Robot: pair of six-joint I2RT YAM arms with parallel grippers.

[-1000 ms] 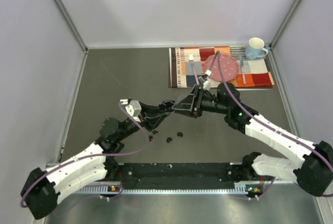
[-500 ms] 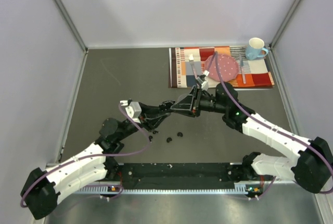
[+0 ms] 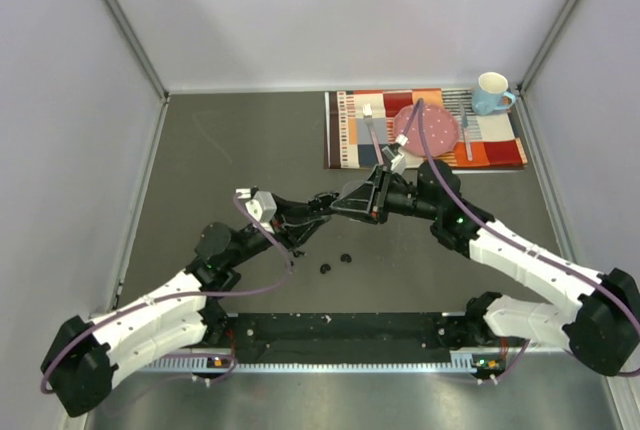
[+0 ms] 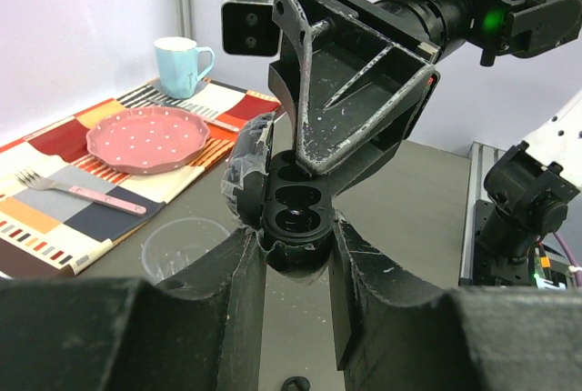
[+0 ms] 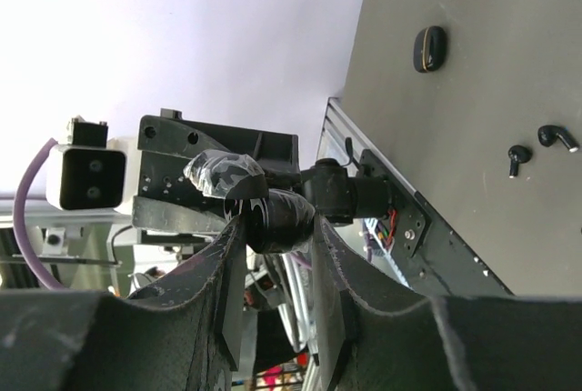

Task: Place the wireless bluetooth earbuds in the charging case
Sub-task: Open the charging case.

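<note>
The black charging case [image 4: 296,214] is held up off the table, open, its two wells facing the left wrist camera and its film-wrapped lid [image 4: 247,173] tipped to the left. My left gripper [image 4: 296,236] is shut on the case's lower body. My right gripper [image 5: 277,227] comes from the opposite side, its fingers pressing both flanks of the same case [image 5: 277,221]. In the top view the two grippers [image 3: 305,215] [image 3: 338,205] meet mid-table. Two earbuds [image 3: 325,269] [image 3: 346,257] lie on the table below; the right wrist view shows them too [image 5: 518,156] [image 5: 556,136].
A clear plastic cup [image 4: 182,247] stands on the table beside the placemat [image 3: 425,130]. On the mat are a pink plate [image 3: 428,128], a fork [image 4: 82,193] and a blue mug [image 3: 492,92]. A second closed black case [image 5: 429,48] lies on the table.
My right gripper's jaws have narrowed onto the case that the left gripper holds. Both arms have shifted only slightly.
</note>
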